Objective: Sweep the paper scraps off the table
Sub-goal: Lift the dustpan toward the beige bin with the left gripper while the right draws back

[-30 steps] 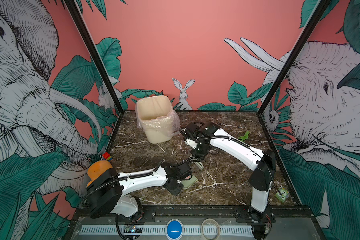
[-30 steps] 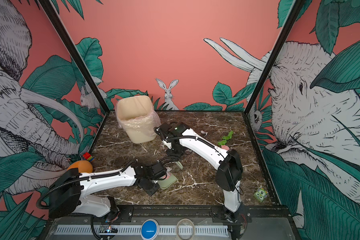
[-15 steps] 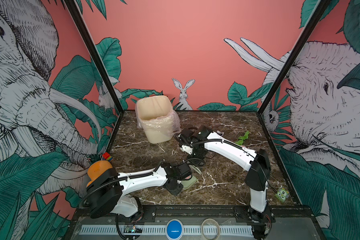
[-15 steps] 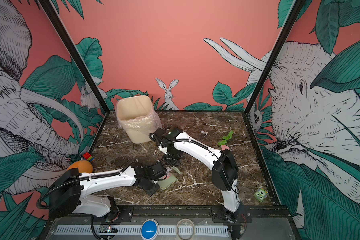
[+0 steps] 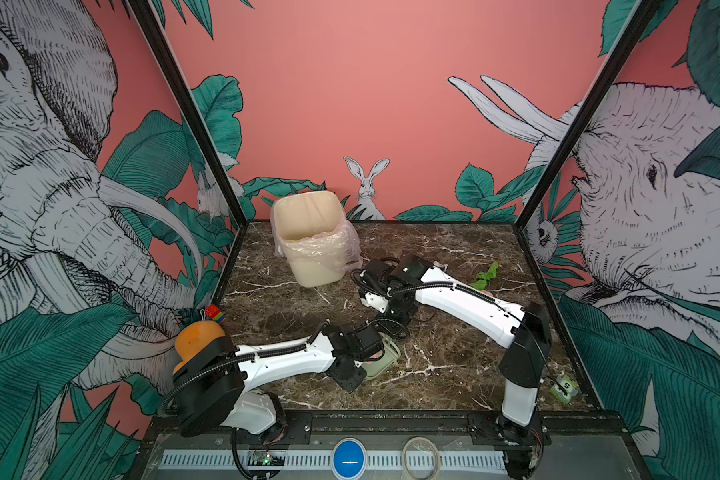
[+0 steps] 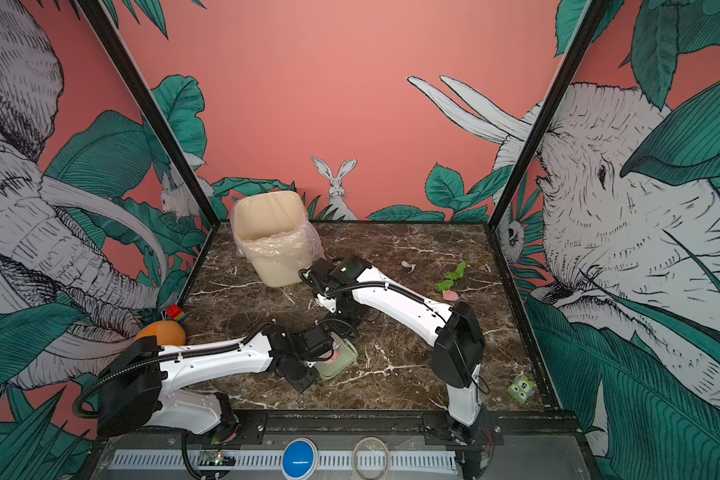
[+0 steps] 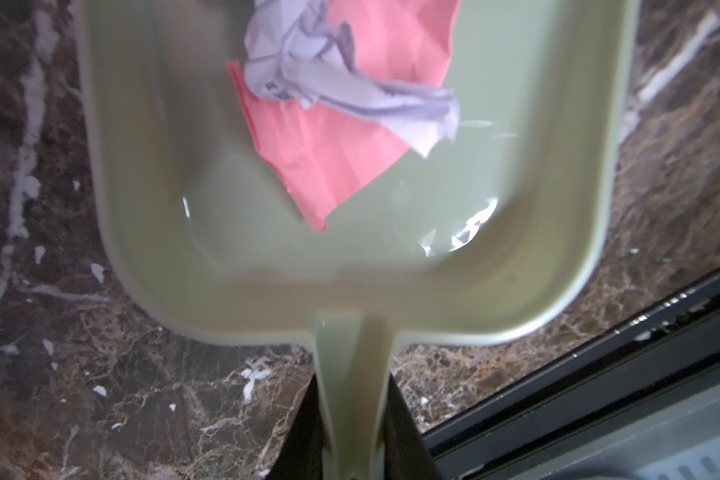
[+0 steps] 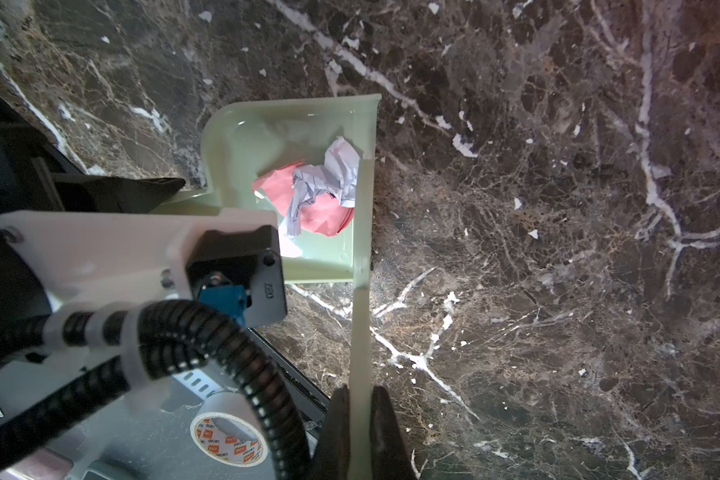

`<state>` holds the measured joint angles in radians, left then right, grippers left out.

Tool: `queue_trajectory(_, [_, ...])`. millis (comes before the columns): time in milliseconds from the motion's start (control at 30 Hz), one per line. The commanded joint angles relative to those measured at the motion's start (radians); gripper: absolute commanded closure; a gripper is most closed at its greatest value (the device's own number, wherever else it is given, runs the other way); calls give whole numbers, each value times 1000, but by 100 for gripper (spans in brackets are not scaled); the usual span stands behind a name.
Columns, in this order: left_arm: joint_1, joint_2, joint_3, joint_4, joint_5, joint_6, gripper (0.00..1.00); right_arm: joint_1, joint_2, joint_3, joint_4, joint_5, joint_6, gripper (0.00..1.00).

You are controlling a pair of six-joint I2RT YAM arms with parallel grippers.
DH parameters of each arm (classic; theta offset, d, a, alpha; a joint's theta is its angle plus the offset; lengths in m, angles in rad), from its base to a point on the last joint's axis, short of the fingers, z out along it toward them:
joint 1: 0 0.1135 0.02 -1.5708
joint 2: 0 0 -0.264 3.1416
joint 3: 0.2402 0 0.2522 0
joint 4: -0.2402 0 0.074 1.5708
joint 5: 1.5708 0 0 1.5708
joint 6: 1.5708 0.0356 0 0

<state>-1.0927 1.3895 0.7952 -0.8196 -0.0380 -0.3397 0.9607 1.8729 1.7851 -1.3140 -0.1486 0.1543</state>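
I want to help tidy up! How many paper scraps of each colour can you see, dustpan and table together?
Pink: 2, a pink scrap in the dustpan, another on the table.
White: 2, a white scrap in the dustpan, another on the table.
Green: 1 green scrap on the table, perhaps more than one piece.
Total: 5.

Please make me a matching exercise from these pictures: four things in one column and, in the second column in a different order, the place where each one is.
Things:
1. dustpan
2. brush
3. green scrap
4. bin

Places:
A. at the far left of the table, fitted with a clear liner
B. handle clamped in the right gripper
C. lying on the bare table, far right part
D. handle clamped in the left gripper, with a pink scrap inside

Pairs: 1-D, 2-B, 3-C, 4-A.
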Motion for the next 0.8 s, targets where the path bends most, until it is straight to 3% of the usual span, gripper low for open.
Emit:
queue_trajectory(0, [3, -3, -5, -6, -14, -4, 82, 27, -45, -5, -26, -84, 9, 100])
queue_trajectory(367, [3, -22, 0, -13, -33, -8, 82, -44, -108, -55, -26, 3, 4, 100])
queue_trajectory(767, [3, -88, 27, -17, -80, -9, 83, -212, -264, -185, 71, -31, 41, 100])
